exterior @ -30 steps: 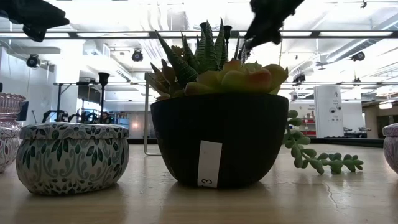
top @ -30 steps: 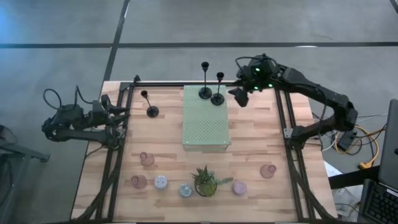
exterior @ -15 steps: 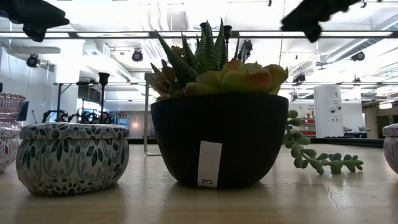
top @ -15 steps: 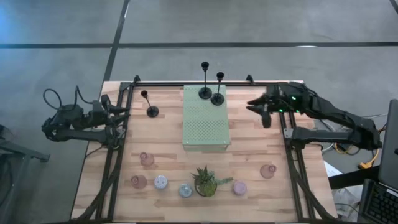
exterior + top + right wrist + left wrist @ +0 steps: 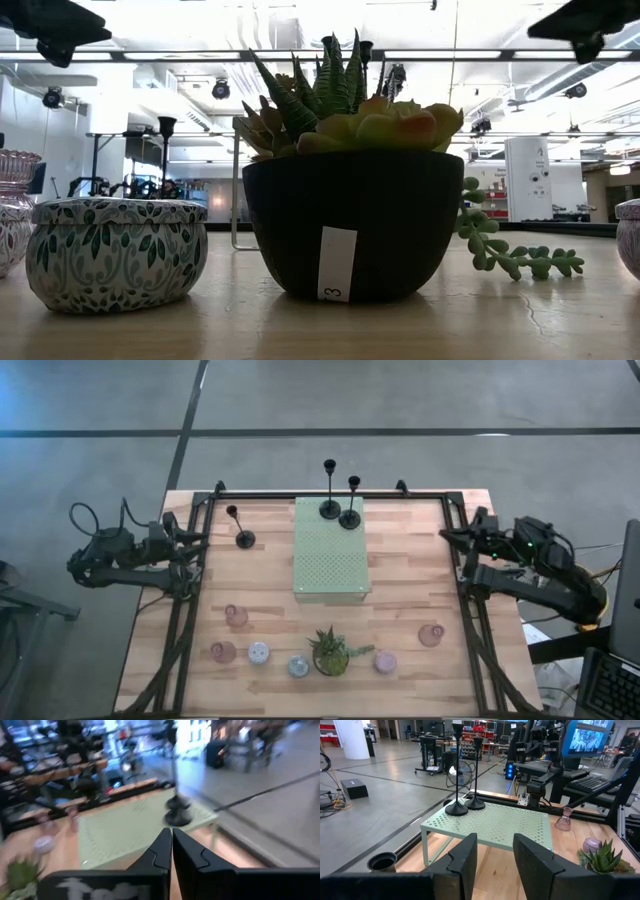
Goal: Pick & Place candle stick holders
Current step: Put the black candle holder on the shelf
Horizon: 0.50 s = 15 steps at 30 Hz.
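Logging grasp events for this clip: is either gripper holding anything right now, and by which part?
Nothing is held. The right gripper is shut on nothing at the table's right edge; the left gripper is parted with nothing between its fingers, at the left edge.

pale green perforated raised stand stands mid-table (image 5: pixel 410 590); spiky potted plant (image 5: pixel 332 653) near the front edge.

Counter (image 5: pixel 410 575): pale wood planks, matt, grain visible. Raised stand: pale green perforated sheet, matt. Stemmed sticks (image 5: pixel 330 488): black, matt, metal-like. Pink holders (image 5: pixel 431 634): translucent glass. Cup (image 5: pixel 115 250) lower left: glossy, leaf-patterned. Plant pot (image 5: pixel 349 225): matt black.
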Motion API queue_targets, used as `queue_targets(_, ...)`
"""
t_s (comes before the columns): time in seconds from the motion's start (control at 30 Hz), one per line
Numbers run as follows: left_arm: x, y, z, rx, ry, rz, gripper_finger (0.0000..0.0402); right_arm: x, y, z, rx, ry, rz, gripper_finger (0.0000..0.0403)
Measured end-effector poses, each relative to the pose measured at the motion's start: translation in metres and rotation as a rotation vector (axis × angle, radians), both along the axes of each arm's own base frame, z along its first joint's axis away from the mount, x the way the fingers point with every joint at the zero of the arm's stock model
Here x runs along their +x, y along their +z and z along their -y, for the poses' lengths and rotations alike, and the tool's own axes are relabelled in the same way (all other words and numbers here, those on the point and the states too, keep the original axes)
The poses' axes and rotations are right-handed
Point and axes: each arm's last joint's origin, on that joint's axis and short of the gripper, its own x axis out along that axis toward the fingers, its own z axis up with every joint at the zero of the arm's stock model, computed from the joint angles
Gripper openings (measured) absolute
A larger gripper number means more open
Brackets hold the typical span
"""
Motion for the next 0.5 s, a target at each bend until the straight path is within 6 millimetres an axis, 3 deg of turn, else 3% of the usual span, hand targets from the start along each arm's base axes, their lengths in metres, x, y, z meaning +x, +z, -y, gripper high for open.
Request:
queue_targets(0.17, 0.000, 0.000, 0.000, 0.000, 0.000, 0.000, 0.0131, -0.029, 0.010, -0.011, -0.056, -0.026, 0.108, 0.0008)
queue_targets(0.33, 0.000, 0.000, 0.000, 0.000, 0.000, 0.000, 0.0131, -0.053, 0.019, -0.021, -0.050, -0.026, 0.108, 0.0008)
queue_targets(0.5, 0.000, 0.000, 0.000, 0.000, 0.000, 0.001, 0.0131, -0.064, 0.013, -0.026, -0.025, -0.020, -0.061, 0.0008)
